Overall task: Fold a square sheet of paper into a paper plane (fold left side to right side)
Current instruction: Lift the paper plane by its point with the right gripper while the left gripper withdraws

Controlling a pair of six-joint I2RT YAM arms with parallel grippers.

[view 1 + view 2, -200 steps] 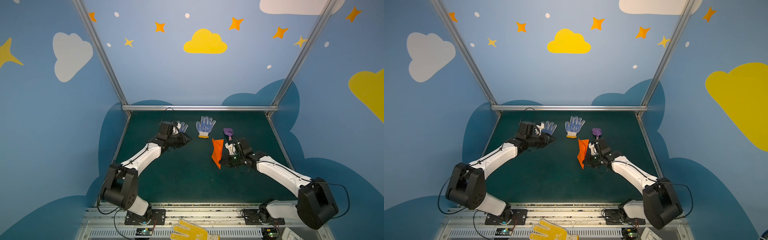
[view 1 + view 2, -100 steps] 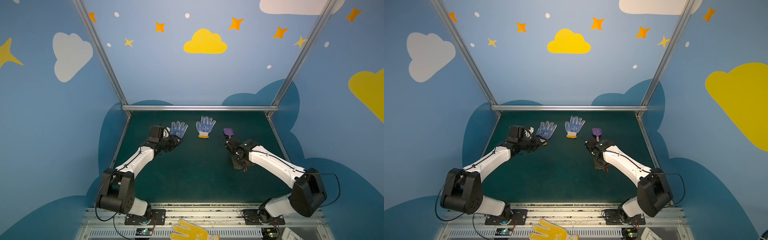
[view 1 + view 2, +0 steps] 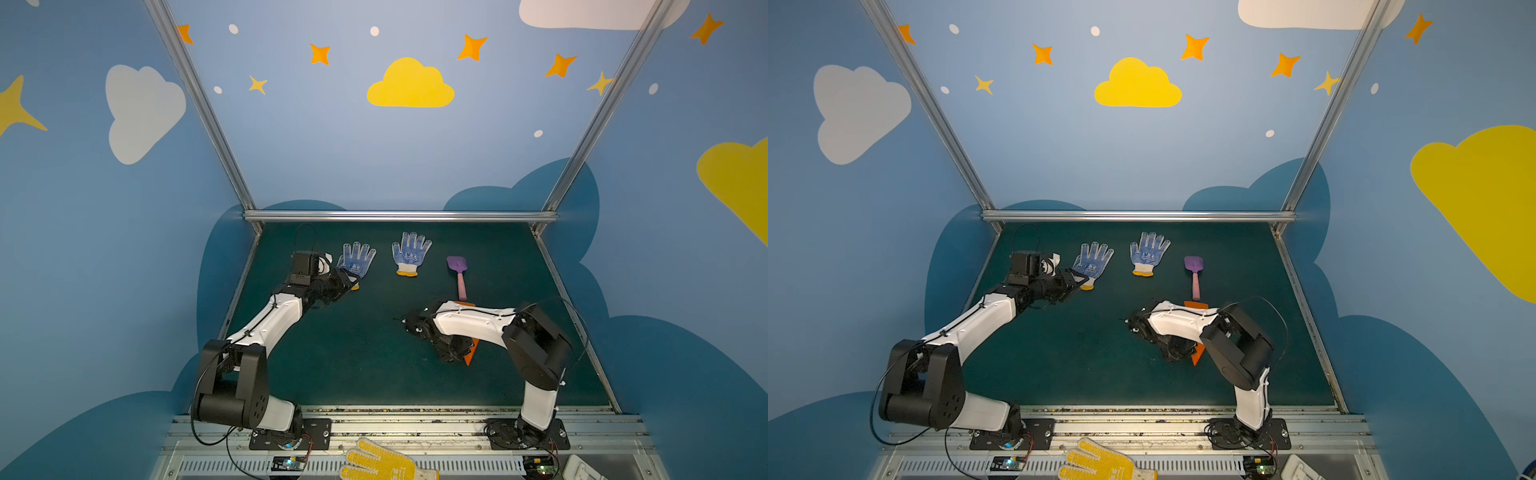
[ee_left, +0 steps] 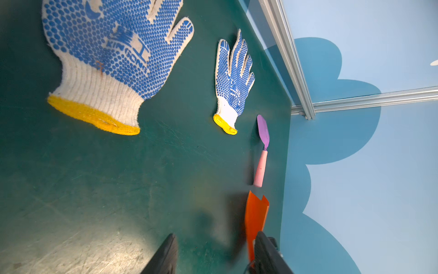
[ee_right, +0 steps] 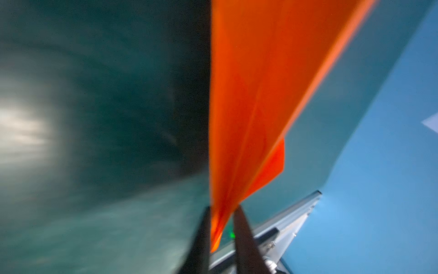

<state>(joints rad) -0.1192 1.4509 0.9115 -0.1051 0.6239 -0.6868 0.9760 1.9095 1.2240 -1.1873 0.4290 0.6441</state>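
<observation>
The square sheet of paper shows as an orange paper plane point(image 3: 472, 353) point(image 3: 1197, 354), a narrow folded dart on the green mat at the right. It is mostly hidden under my right arm. My right gripper point(image 3: 459, 356) point(image 5: 221, 211) has the dart's nose point(image 5: 248, 95) between its fingers. The jaws stand slightly apart, with a gap beside the paper. My left gripper point(image 3: 345, 284) point(image 4: 213, 251) is open and empty at the left. It sits just in front of a blue-dotted glove, and the paper plane point(image 4: 257, 213) shows beyond one of its fingers.
Two blue-dotted gloves point(image 3: 356, 259) point(image 3: 410, 253) lie at the back of the mat. A purple-and-pink toy shovel point(image 3: 458, 274) lies just behind the plane. A yellow glove point(image 3: 382, 463) rests on the front rail. Metal frame rails point(image 3: 399, 215) border the mat.
My right arm has drawn back toward the front right with the plane, which now lies low under it, and its jaws have parted. My left gripper has pulled back to the left.
</observation>
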